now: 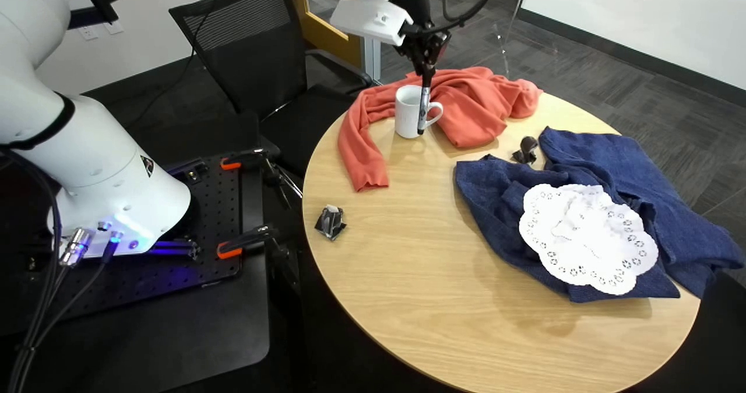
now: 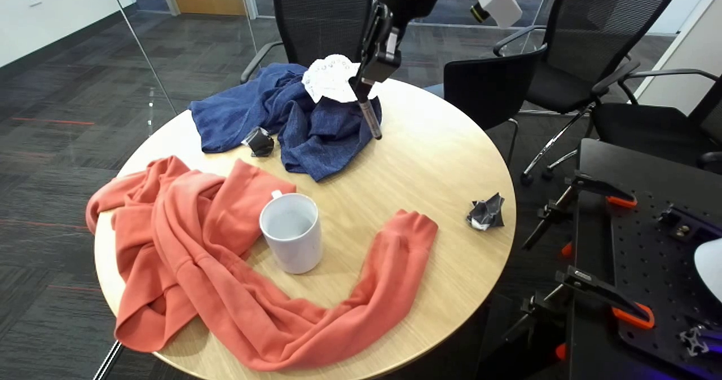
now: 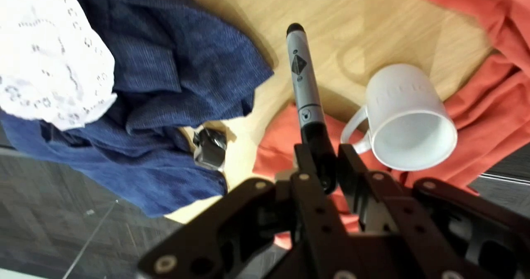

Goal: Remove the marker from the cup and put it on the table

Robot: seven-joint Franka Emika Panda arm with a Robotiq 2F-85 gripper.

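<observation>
Nearest the wrist camera, along the bottom of that view, the black gripper (image 3: 326, 157) is grasping the marker (image 3: 305, 72), its two fingers set either side of the black end. From there the silvery barrel runs to the upper middle of the frame and finishes in a dark tip. The marker is outside the white mug (image 3: 401, 92) and hangs in the air over the round tan wood table (image 1: 402, 276), leaning a little in both exterior views. (In an exterior view it crosses in front of the mug's handle (image 1: 440, 112), though the wrist view shows a gap between them.) The mug stands upright on the wood just beside a coral-red sweatshirt (image 2: 231, 290), whose sleeve bends around it across the lower middle of an exterior view. In the wrist view a dark-blue corduroy cloth (image 3: 145, 68) spans the upper left, with a scalloped white paper doily (image 3: 54, 59) lying on it. A black lump in shiny film (image 3: 212, 150) sits just beside the cloth; a second, crumpled black lump (image 1: 330, 223) lies near the left edge of the table in an exterior view. There the white robot arm (image 1: 116, 165) stands at far left on a perforated black plate (image 1: 218, 224), with two black-and-orange clamps (image 1: 230, 252) at the plate's right edge.
</observation>
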